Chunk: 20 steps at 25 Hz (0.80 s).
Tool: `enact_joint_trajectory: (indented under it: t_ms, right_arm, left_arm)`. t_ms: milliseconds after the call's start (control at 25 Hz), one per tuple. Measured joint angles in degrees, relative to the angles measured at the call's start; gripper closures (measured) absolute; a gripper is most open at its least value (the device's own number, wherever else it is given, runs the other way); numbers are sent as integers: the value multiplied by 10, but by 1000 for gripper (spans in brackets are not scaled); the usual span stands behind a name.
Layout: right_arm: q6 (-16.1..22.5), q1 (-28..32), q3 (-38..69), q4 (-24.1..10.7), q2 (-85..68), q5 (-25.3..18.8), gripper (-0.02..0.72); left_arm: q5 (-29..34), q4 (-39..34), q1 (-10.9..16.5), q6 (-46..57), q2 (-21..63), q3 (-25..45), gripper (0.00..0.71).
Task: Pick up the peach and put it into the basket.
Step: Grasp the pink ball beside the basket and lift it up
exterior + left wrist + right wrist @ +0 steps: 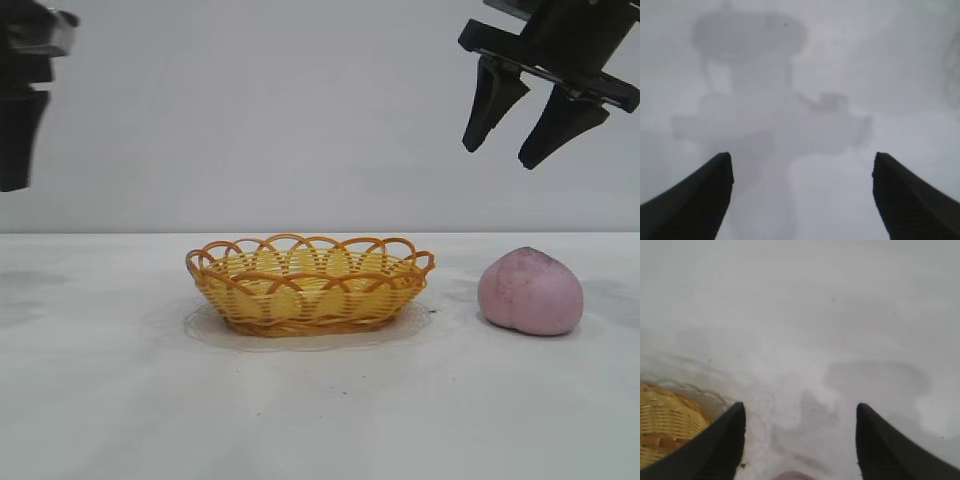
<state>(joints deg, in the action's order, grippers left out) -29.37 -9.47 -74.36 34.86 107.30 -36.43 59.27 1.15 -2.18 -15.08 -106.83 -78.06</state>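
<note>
On the white bench (pixel 320 420), against a plain pale wall, the basket (pixel 310 285) sits mid-surface with the peach (pixel 530 292) well apart to its right. Right end effector (pixel 535 125) hangs above the peach, spread, empty; left end effector (pixel 802 200) likewise gapes over bare surface.

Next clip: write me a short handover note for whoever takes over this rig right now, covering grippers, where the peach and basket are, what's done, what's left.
Left gripper: open, empty, high at the exterior view's left edge, over bare table.
Right gripper: open, empty, hanging above the peach, not touching it.
The peach sits on the table to the right of the basket, apart from it.
Basket: upright mid-table, no peach inside.
Done: nothing yet; the peach is not picked up.
Left: lower the right gripper, grasp the peach, carry it over and put it in the basket.
</note>
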Motion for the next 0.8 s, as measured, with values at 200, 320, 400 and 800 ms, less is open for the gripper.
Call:
enact_joint_trajectory:
  t_ms: [200,320,400,800]
  right_arm:
    - [0,0,0,0,0,-1,249]
    - [0,0,0,0,0,-2,249]
    - [0,0,0,1,0,-3,249]
    - [0,0,0,1,0,-8,249]
  left_arm:
    - [44,32,60,1,23,2,161]
    - [51,45,69,1,73,19,161]
    - [52,52,69,1,122,39,161]
    - [53,67,69,2,397,177,161]
